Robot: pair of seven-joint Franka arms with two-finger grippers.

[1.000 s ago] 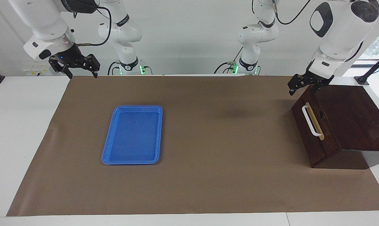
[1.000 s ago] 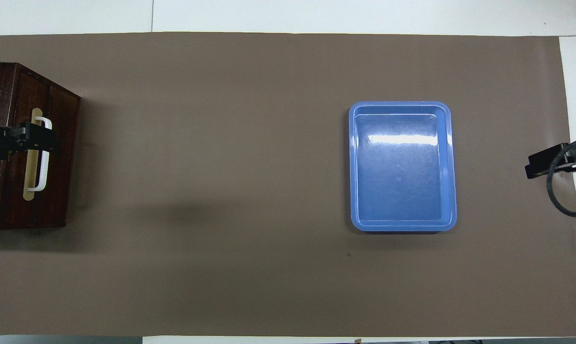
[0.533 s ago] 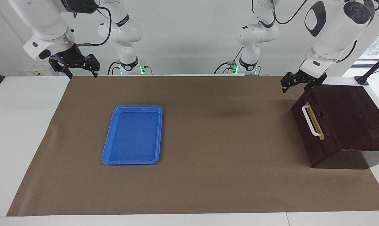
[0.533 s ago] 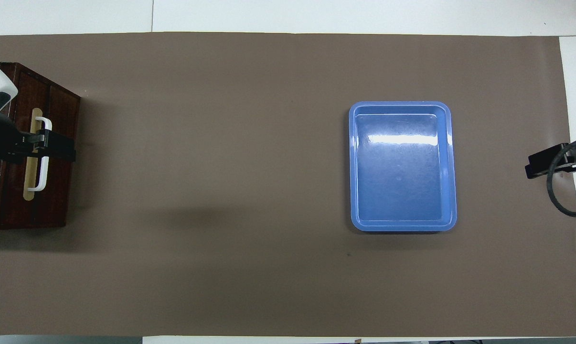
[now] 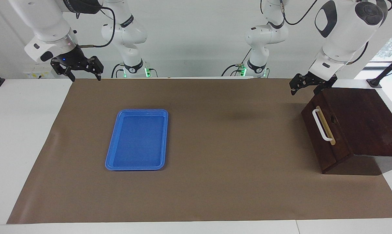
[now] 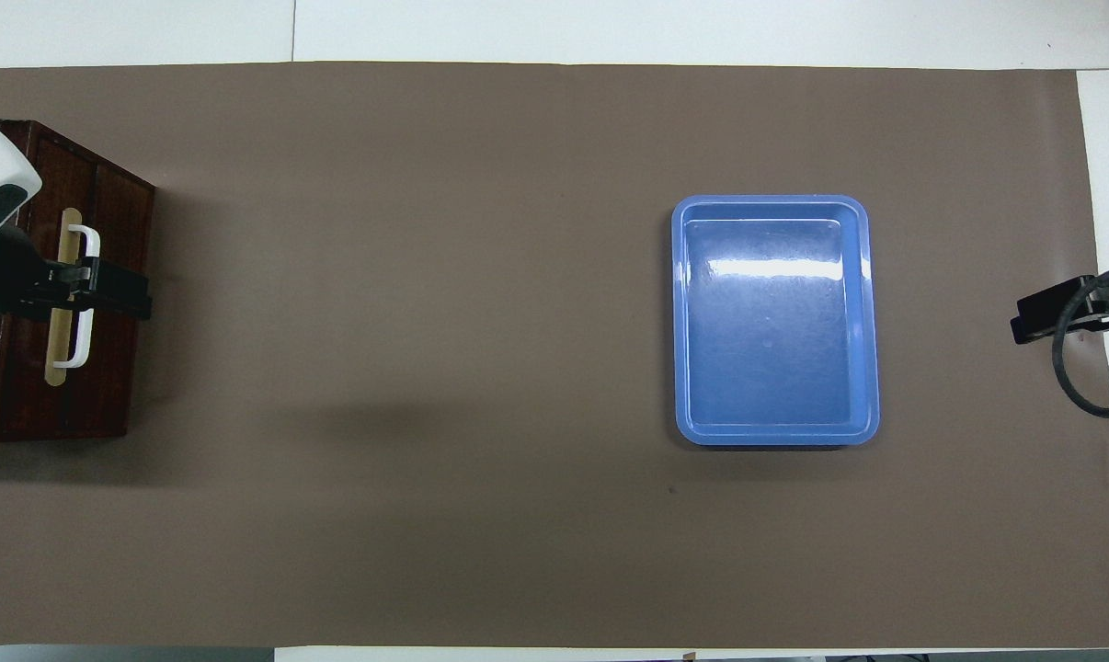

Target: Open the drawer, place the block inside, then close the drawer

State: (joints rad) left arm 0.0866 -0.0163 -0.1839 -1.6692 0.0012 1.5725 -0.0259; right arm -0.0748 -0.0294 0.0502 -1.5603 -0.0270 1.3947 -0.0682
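Note:
The drawer (image 5: 326,143) sits shut in its dark brown cabinet (image 5: 361,120) at the left arm's end of the table, its white bar handle (image 5: 320,125) facing the mat's middle. My left gripper (image 5: 304,87) hangs open in the air over the top edge of the drawer front, holding nothing. From overhead, the left gripper (image 6: 113,296) crosses the handle (image 6: 82,354) on the drawer (image 6: 113,386). My right gripper (image 5: 85,76) waits open and empty above the middle of the mat's side at the right arm's end, with the right gripper (image 6: 1037,322) over the mat's edge. The block is out of view.
An empty blue tray (image 5: 137,139) lies on the brown mat (image 5: 231,169) toward the right arm's end, seen from overhead as the tray (image 6: 775,322). White tabletop borders the mat.
The left gripper has drifted slightly toward the table's middle, still over the drawer front. The right arm has not moved.

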